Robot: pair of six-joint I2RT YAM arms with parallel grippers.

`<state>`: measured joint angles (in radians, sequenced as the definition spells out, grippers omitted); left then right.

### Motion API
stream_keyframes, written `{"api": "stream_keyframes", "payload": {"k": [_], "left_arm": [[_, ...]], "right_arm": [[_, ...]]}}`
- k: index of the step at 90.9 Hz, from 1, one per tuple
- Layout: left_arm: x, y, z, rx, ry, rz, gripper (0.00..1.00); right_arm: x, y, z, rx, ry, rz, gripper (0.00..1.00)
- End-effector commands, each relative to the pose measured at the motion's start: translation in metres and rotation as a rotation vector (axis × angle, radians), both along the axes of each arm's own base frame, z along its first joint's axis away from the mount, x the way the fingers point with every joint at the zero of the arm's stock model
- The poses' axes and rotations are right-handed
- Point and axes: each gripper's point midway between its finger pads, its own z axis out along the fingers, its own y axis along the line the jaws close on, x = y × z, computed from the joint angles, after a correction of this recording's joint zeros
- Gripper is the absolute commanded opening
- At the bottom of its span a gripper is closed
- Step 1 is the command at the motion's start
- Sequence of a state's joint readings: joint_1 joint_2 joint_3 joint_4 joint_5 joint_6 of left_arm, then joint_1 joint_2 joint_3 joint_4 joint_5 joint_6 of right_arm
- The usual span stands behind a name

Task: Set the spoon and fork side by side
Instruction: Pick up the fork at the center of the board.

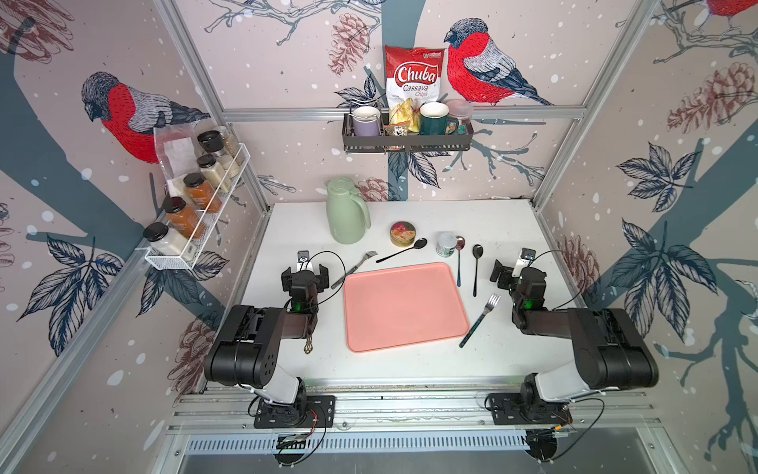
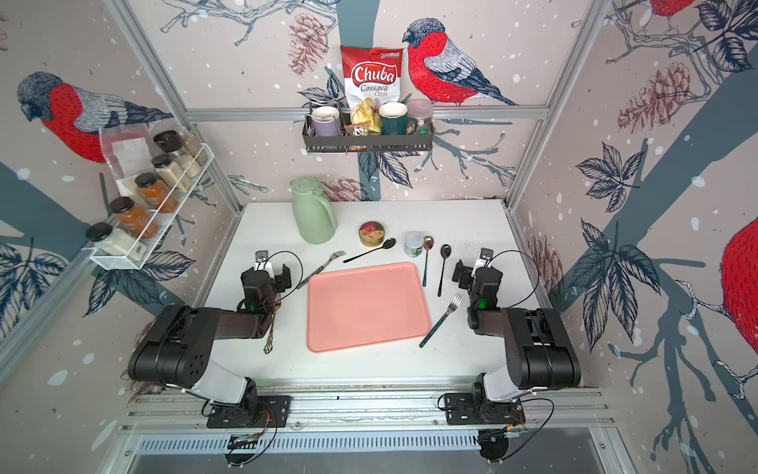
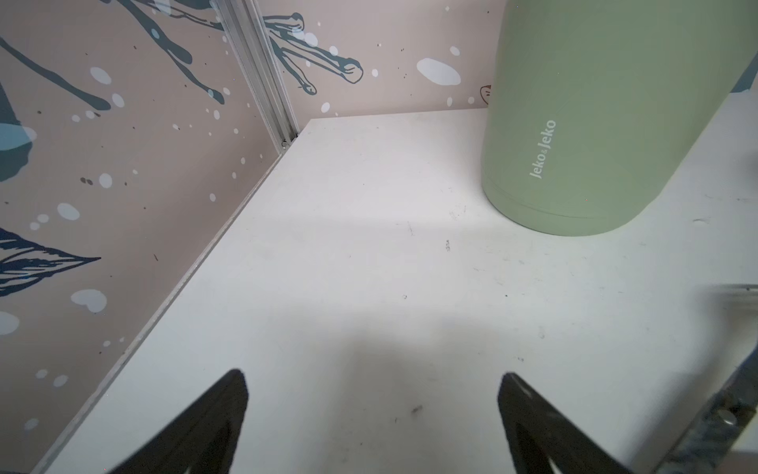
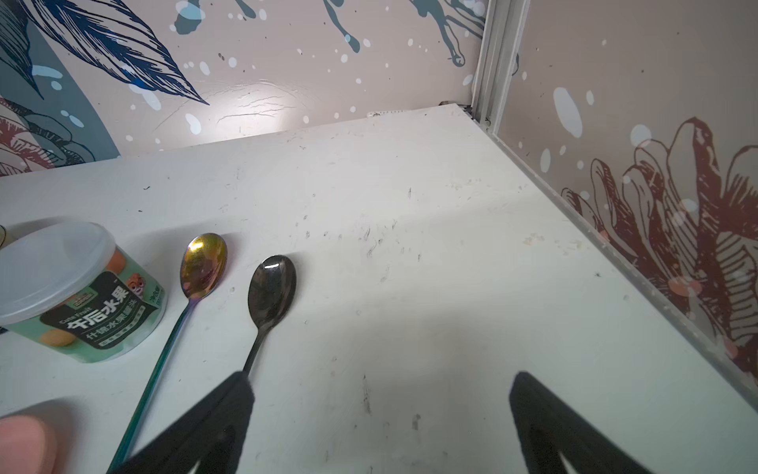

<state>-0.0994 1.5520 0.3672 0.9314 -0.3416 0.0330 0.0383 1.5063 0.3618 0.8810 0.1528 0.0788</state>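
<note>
Desk [image 1: 410,363]: white, carrying everything below.
Gilt handle [image 1: 307,342]: poking out from under the left arm, its head hidden.
Dark-handled fork [image 1: 480,322]: lying aslant just beside the tray's near right corner, tines pointing away, apart from every spoon.
Pink tray [image 1: 406,307]: lying flat mid-desk.
Left fingers [image 3: 229,402]: spreading wide, gripping nothing, hanging over bare desk left of the tray.
Right fingers [image 4: 234,402]: spreading wide, gripping nothing, one finger sitting near the black spoon's handle.
Silver fork [image 1: 355,269]: lying aslant off the tray's far left corner.
Black spoon [image 1: 476,273] and iridescent spoon [image 1: 459,264]: lying parallel, bowls away, right of the tray.
Long black spoon [image 1: 400,252]: lying aslant behind the tray.
Tin [image 1: 402,234], can [image 1: 446,244], green jug [image 1: 346,217]: standing farthest back.
</note>
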Motion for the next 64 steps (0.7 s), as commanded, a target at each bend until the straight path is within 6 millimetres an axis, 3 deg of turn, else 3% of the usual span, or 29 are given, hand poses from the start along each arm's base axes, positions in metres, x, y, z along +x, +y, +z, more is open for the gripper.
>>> {"api": "stream_keyframes", "payload": {"k": [1, 64], "left_arm": [[0.0014, 0.0015, 0.0025, -0.001, -0.008, 0.009, 0.96], [0.0043, 0.0035, 0.0012, -0.028, 0.006, -0.002, 0.96]], "right_arm": [[0.0011, -0.0018, 0.0007, 0.004, -0.002, -0.011, 0.99], [0.0013, -0.0019, 0.0022, 0.004, -0.007, -0.011, 0.99]]}}
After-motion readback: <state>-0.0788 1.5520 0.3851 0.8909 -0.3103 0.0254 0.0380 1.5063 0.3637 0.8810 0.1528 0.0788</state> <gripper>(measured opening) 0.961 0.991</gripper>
